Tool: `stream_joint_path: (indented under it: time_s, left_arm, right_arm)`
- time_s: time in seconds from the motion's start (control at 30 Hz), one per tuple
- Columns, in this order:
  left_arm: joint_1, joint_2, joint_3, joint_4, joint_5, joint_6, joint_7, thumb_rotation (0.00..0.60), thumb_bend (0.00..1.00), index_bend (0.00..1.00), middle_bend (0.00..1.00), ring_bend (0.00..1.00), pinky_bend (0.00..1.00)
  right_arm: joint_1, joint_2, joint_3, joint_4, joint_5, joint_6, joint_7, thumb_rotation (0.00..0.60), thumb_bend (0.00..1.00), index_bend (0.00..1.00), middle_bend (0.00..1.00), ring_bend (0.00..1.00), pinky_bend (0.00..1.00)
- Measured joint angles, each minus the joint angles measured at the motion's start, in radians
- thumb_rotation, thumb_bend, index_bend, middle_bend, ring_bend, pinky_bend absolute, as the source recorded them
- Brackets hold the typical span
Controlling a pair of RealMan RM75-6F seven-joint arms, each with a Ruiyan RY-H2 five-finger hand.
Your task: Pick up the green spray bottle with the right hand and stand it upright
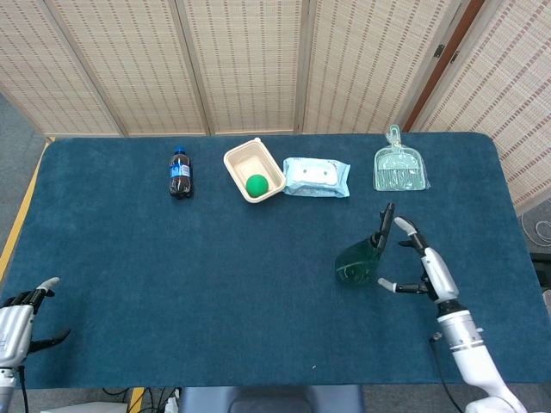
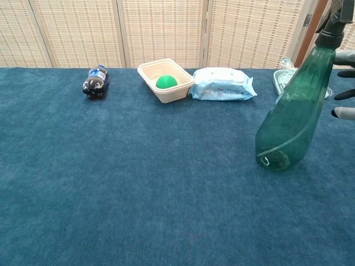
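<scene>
A dark blue cloth covers the table (image 1: 172, 292), and woven folding screens (image 1: 241, 60) close off the room behind it. The green spray bottle (image 2: 294, 119) stands on its base at the table's right side, leaning a little. The right hand (image 1: 422, 262) is just beside it with fingers spread, holding nothing. The left hand (image 1: 21, 314) sits at the near left edge, fingers apart and empty.

Table (image 1: 215, 284) covered in dark blue cloth. Along upper edge of head view, left to right: cola bottle (image 1: 180, 174) lying flat, beige tub (image 1: 254, 169), wipes pack (image 1: 316, 177), green dustpan (image 1: 399, 169). Green spray bottle (image 1: 362, 259) stands lower right.
</scene>
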State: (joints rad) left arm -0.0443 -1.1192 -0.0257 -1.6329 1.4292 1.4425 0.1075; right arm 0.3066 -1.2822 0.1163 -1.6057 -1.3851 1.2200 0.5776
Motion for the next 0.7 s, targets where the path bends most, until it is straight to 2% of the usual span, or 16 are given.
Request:
stream_joint_path:
  time_s: [0.2, 0.4, 0.57, 0.7]
  left_arm:
    - [-0.021, 0.006, -0.009, -0.017, 0.007, -0.014, 0.007, 0.6, 0.0, 0.18, 0.35, 0.32, 0.35]
    - [-0.044, 0.006, -0.022, -0.032, 0.006, -0.029, 0.008, 0.6, 0.0, 0.18, 0.35, 0.32, 0.35]
    - [-0.061, 0.004, -0.03, -0.045, 0.013, -0.036, 0.014, 0.6, 0.0, 0.18, 0.35, 0.32, 0.35]
    - [-0.07, 0.002, -0.037, -0.054, 0.014, -0.036, 0.016, 0.6, 0.0, 0.18, 0.35, 0.32, 0.35]
  right_arm:
    - [-0.013, 0.173, -0.024, -0.131, 0.044, -0.051, -0.149, 0.6, 0.0, 0.0, 0.02, 0.0, 0.2]
    - [-0.024, 0.307, -0.048, -0.213, 0.091, -0.086, -0.289, 0.6, 0.0, 0.01, 0.02, 0.0, 0.2]
    - [-0.031, 0.356, -0.064, -0.238, 0.125, -0.092, -0.42, 0.6, 0.0, 0.0, 0.02, 0.0, 0.2]
    - [-0.041, 0.37, -0.076, -0.239, 0.146, -0.063, -0.573, 0.6, 0.0, 0.0, 0.02, 0.0, 0.2]
